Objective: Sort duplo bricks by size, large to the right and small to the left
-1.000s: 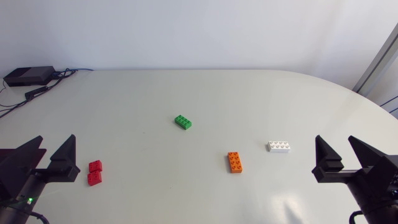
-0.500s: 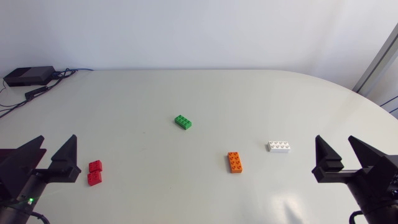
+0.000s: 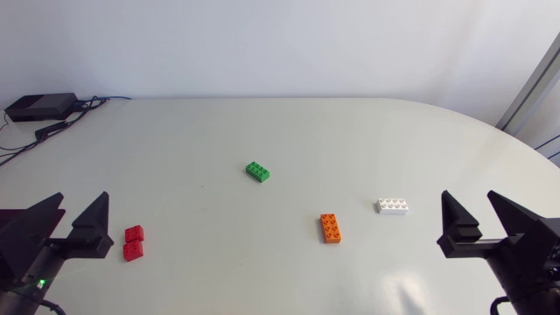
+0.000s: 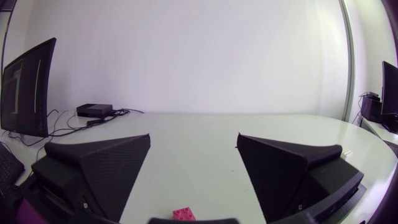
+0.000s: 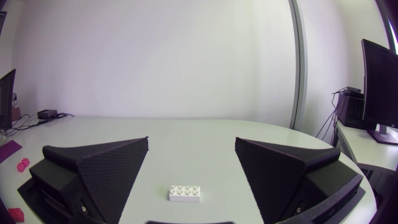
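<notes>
Across the counter (image 3: pixel 175 131), green brick (image 3: pixel 256 171), orange brick (image 3: pixel 331 227), white brick (image 3: pixel 393 206) and red pair (image 3: pixel 133 243) are lying apart; left gripper (image 3: pixel 83 196) and right gripper (image 3: pixel 466 195) are hovering, fingers spread.

On the pale rounded table (image 3: pixel 289 131), a long green plastic brick (image 3: pixel 256 171) lies near the middle. Nearer the front and to its right sits a long orange plastic brick (image 3: pixel 331 227). A long white plastic brick (image 3: pixel 393 206) lies to the right of that, ahead of the right gripper (image 3: pixel 468 196). Two small red plastic bricks (image 3: pixel 133 242) touch each other at the front left, just beside the left gripper (image 3: pixel 83 196).
</notes>
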Robot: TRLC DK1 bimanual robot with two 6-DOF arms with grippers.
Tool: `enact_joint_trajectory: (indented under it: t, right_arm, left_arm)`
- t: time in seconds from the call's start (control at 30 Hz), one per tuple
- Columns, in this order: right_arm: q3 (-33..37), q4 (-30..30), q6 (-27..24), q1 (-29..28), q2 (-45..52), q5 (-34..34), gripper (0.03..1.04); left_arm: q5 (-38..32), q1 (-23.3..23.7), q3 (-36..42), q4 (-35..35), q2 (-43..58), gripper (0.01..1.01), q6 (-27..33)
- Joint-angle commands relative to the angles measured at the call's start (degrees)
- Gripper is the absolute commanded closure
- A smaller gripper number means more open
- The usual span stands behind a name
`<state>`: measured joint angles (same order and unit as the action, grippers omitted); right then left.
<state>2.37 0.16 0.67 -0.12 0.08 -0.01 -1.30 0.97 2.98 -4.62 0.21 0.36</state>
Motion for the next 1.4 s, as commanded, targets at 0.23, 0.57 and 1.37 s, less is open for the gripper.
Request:
enact_joint_trajectory:
  t: [0.23, 0.57, 1.37]
  right_arm:
    - [4.8, -2.4, 0.8, 1.2, 2.3, -0.5, 0.06]
    - [15.5, -4.7, 0.9, 1.6, 19.6, -2.1, 0.06]
    - [25.1, -16.7, 9.0, -0.2, 33.7, -10.1, 0.06]
  left_arm:
    - [0.4, -4.5, 12.7, -6.8, 7.3, 0.075, -0.3]
    - [0.3, -7.9, 30.8, -21.7, 33.5, 0.102, -1.2]
    - [5.5, -38.2, 39.4, -42.0, 71.7, 0.121, 2.6]
